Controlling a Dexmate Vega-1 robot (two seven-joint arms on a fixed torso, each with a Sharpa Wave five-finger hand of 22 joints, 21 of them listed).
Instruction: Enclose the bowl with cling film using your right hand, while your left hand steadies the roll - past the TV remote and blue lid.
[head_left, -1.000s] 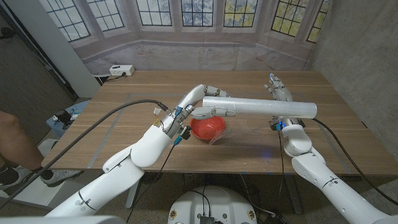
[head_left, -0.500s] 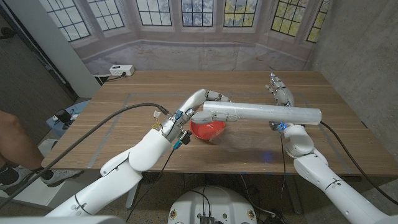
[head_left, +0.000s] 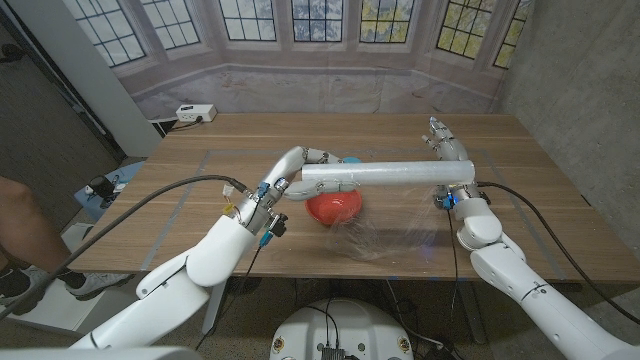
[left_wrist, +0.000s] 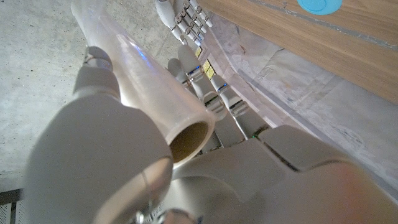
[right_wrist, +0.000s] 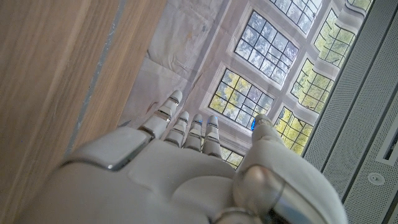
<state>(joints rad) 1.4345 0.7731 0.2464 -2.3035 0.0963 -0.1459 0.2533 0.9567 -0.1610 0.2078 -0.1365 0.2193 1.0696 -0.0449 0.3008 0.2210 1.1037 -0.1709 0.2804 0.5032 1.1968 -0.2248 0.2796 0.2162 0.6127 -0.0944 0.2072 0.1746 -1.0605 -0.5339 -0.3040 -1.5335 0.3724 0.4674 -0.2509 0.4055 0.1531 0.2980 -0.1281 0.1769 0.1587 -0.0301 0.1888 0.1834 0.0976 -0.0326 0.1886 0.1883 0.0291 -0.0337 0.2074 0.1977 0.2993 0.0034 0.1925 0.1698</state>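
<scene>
Now my left hand (head_left: 300, 165) grips the roll (head_left: 388, 174) above the bowl (head_left: 333, 206); my right hand (head_left: 447, 146), fingers spread and empty, should draw film (head_left: 385, 238) down evenly.

White power strip (head_left: 196, 113) near table's (head_left: 520, 190) far-left corner.

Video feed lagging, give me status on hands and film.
Left hand grips roll. Right hand open behind it. Film trails beyond red bowl, uncovered.
</scene>
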